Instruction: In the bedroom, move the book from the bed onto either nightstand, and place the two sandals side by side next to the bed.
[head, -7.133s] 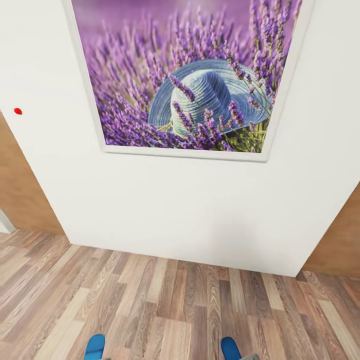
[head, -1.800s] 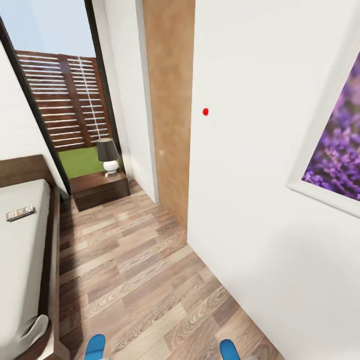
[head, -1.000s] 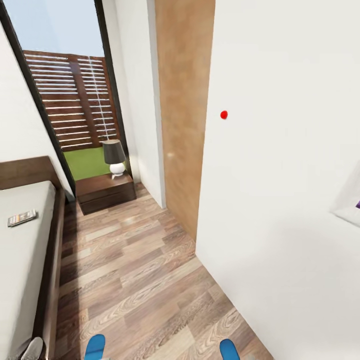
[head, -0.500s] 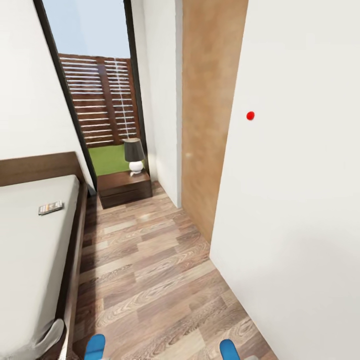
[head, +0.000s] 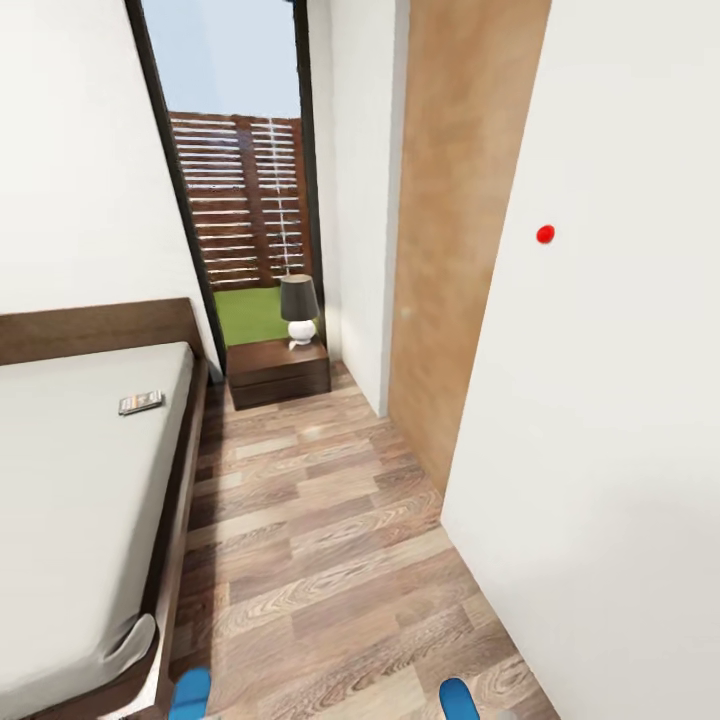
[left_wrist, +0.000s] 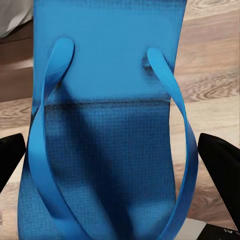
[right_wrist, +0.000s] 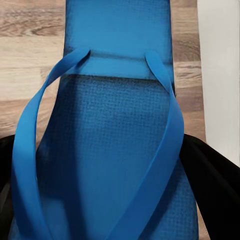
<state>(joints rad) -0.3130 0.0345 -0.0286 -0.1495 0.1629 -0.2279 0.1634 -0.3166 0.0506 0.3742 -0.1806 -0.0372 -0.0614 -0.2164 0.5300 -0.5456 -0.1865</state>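
Each gripper holds one bright blue sandal with blue straps. In the left wrist view the left gripper is shut on a sandal, with black fingers at both edges of the sole. The right gripper is likewise shut on the other sandal. Both sandal tips, left and right, poke into the head view's bottom edge. The bed lies at the left, with the book on its grey mattress near the headboard. The nightstand stands beyond the bed's head corner.
A lamp with a dark shade stands on the nightstand. A white wall with a red dot and a wood panel close the right side. A wood-plank floor strip runs between bed and wall toward a tall window.
The camera has turned left, so bed, book and nightstand sit further right in the picture and more of the bed shows. Both sandals stay in the grippers.
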